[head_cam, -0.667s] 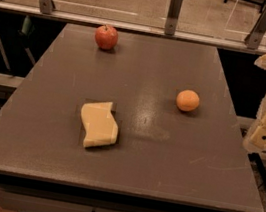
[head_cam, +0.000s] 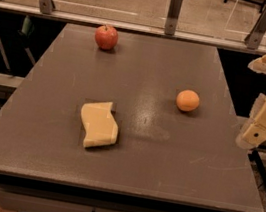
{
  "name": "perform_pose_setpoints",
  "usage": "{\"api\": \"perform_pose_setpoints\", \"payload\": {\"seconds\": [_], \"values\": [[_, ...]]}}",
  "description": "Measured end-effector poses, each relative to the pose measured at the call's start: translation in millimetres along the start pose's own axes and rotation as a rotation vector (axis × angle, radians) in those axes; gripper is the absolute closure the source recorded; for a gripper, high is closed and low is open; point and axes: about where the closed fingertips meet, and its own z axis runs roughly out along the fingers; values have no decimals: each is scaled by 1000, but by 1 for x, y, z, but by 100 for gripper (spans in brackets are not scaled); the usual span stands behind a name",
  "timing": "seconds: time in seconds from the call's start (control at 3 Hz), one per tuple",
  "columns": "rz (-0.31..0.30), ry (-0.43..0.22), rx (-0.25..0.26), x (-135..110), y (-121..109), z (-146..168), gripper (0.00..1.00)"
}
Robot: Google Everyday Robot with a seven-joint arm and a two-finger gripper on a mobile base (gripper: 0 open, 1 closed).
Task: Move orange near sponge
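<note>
Your gripper point(head_cam: 263, 123) is still hovering beside the table point(head_cam: 160, 183) — open or shut, I cannot tell — so the orange point(head_cam: 188, 100) is sitting untouched, well apart from the sponge point(head_cam: 99, 124).

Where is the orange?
In the camera view, the orange sits on the table's right half, between the sponge and the tool hanging past the right edge.

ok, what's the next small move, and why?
Probably swing the gripper left over the table toward the orange. The gripper hangs beyond the table's right edge, holding nothing. The orange sits alone right of centre, well apart from the sponge at front left. The apple at the back is out of the path.
</note>
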Motion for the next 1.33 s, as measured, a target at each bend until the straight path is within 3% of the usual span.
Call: {"api": "perform_pose_setpoints", "payload": {"seconds": [0.67,1.33], "values": [[29,-189,-56,2,-38,61,0],[28,-343,-88,-20,-61,117,0]]}}
